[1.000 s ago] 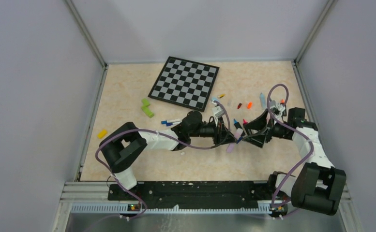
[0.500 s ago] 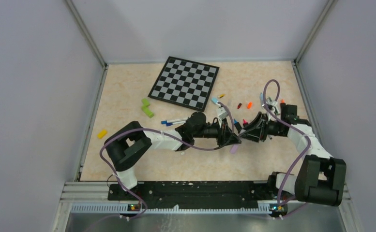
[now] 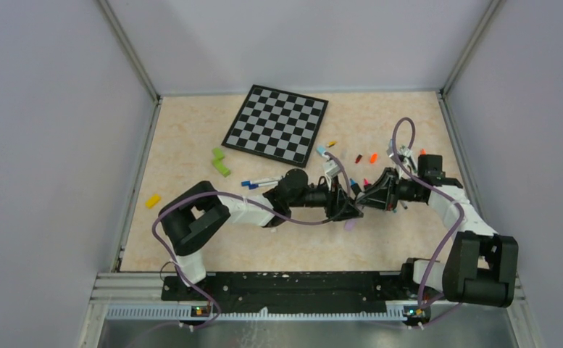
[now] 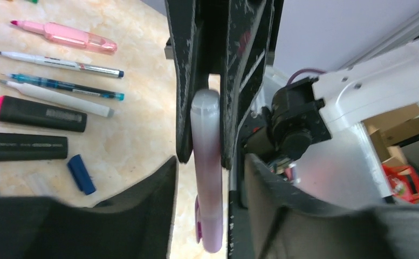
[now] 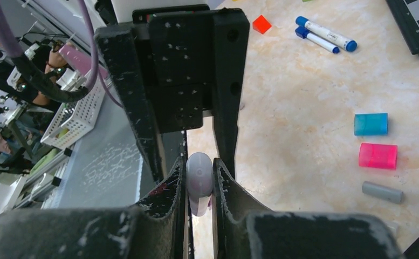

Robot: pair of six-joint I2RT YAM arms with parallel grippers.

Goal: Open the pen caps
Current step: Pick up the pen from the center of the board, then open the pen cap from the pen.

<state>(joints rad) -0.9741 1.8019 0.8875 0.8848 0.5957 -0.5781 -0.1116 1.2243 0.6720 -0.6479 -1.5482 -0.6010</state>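
Note:
A pale purple pen [image 4: 206, 216] is held about level between the two arms, its cap end hidden from me. My right gripper [image 5: 198, 163] is shut on the rounded end of that pen [image 5: 199, 178]. My left gripper [image 4: 210, 161] is open; its jaws stand on either side of the pen without touching it. From above, the left gripper [image 3: 351, 206] and right gripper [image 3: 369, 196] meet tip to tip, the purple pen [image 3: 350, 225] showing just below them. Loose caps lie on the table: blue [image 4: 81, 174], cyan [image 5: 370, 123], pink [image 5: 378, 156], grey [image 5: 382, 192].
A row of pens lies by the right arm: pink highlighter [image 4: 64, 35], thin pens [image 4: 61, 62], black markers [image 4: 23, 147]. Two blue-capped markers [image 3: 260, 182] sit left of the grippers. The checkered board [image 3: 278, 123] is at the back, green pieces [image 3: 222, 163] and a yellow one [image 3: 152, 201] to the left.
My right gripper has moved in toward the left one and closed on the purple pen. My left gripper, shut on the pen before, has opened.

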